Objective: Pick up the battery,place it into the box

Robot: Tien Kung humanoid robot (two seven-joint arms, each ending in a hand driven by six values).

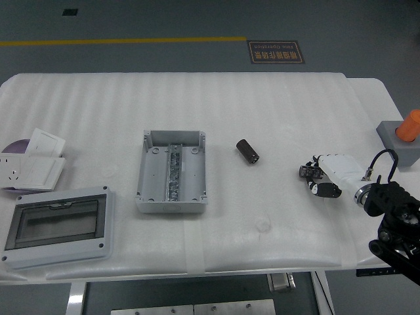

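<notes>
**Battery lies alone on the worktop, box stands open**

At the far left of the white worktop [262,118] lie a purple disc [14,147], a white socket plate [12,169] and some white paper packets [42,157], partly one over another. Just in front of them rests a grey lid with a dark window [58,225]. Further right stands the grey box [172,170], open upward, with a metal rail along its middle. The battery [248,151] (a small dark cylinder) lies on its side to the right of the box, apart from it. Well to the right, the right robot hand [321,177] is low over the worktop, fingers curled, holding a small dark part. At the right edge sits a grey block with an orange knob [401,136].
</notes>
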